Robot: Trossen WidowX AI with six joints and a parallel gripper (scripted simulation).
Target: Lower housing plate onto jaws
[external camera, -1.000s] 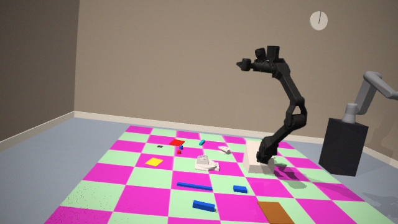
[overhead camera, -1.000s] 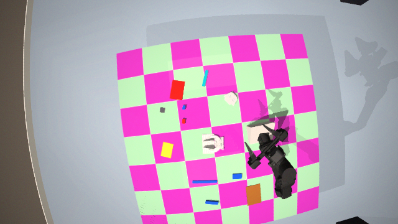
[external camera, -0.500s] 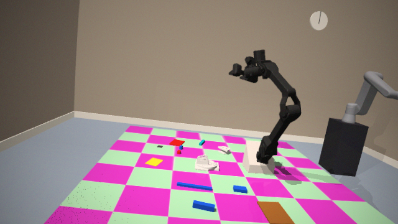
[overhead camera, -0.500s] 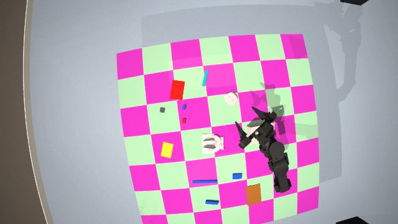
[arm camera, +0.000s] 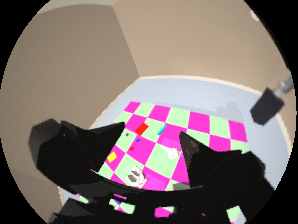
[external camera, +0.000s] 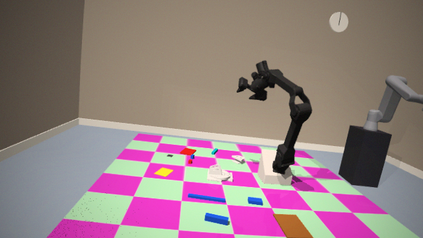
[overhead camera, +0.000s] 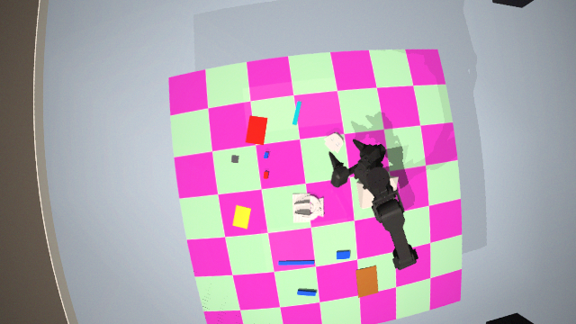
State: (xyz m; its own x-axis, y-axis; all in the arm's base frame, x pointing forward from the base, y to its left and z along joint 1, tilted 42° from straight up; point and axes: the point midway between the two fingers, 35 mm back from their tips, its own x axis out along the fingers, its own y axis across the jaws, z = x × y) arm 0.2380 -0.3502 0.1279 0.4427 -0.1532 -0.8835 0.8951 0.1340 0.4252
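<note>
A white assembly (overhead camera: 308,207) (external camera: 215,173) (arm camera: 135,177) stands on the checkered mat, with raised upright parts on it. The two jaws and their pins are too small to tell apart. A separate pale piece (overhead camera: 334,142) (external camera: 238,159) (arm camera: 173,153), seemingly the housing plate, lies on the mat apart from the assembly. It looks slightly tilted in the exterior view. My gripper (overhead camera: 343,148) (external camera: 244,94) (arm camera: 152,129) is open and empty, high above the mat. It touches neither white thing.
My arm rises from a pale block (external camera: 266,176). Around the assembly lie a red plate (overhead camera: 256,130), a yellow plate (overhead camera: 241,217), an orange plate (overhead camera: 367,282), a cyan bar (overhead camera: 297,112), several blue pieces and small cubes. Another arm stands on a black pedestal (external camera: 363,158).
</note>
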